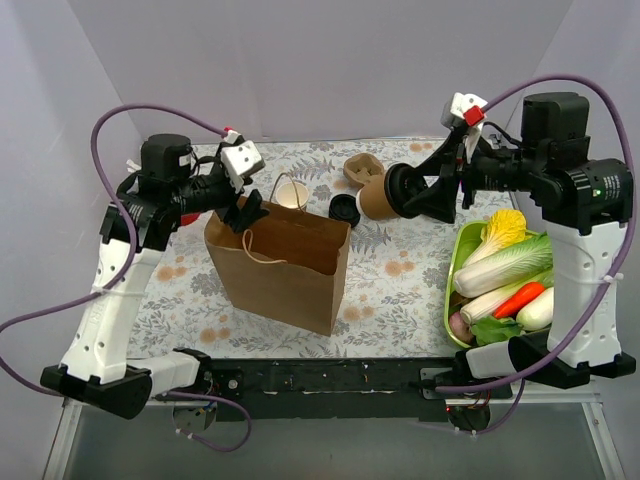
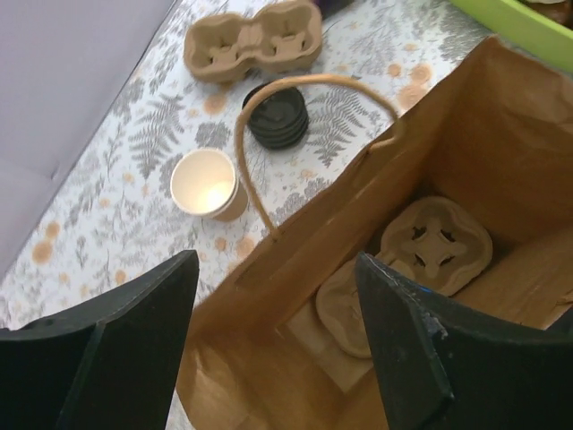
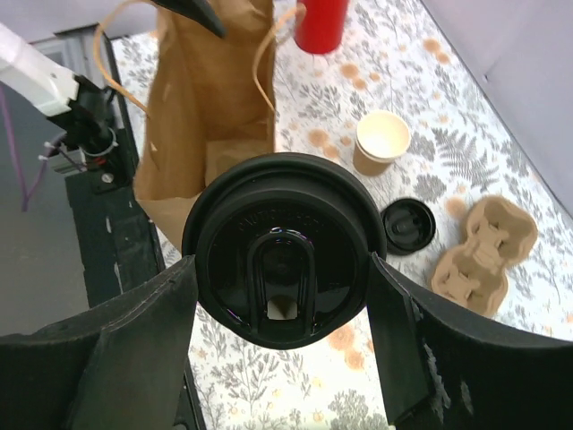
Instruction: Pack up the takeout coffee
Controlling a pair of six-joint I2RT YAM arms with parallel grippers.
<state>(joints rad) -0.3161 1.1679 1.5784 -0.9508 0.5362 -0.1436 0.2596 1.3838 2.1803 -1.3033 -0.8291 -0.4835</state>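
Gripping the lidded coffee cup (image 1: 375,198) on both sides of its black lid, the right gripper (image 1: 405,192) carries it on its side, base pointing left, lid facing the wrist. In the right wrist view each finger (image 3: 134,340) presses the lid's edge. Cup sits off the cloth, just beyond the far right corner of the brown paper bag (image 1: 285,270); how high, I cannot tell. Bag stands upright at mid-table, mouth open, a pulp carrier (image 2: 430,246) lying flat on its bottom with bare floor beside it. One rope handle (image 2: 313,80) arches over the far rim. Left gripper (image 1: 243,212) hangs at the bag's far left rim, fingers spread wide, the bag wall running between them and nothing pinched. Beyond that rim: an open paper cup (image 2: 206,184) upright, close to the bag wall; a stack of black lids (image 2: 277,115) just past the handle; a second pulp carrier (image 2: 253,40) further back, near the far wall. A red cup (image 3: 320,22) shows past the bag in the right wrist view. Right side of the table (image 1: 400,300) is bordered by a green tray (image 1: 450,295) of vegetables; a strip of bare patterned cloth lies between the tray and the bag.
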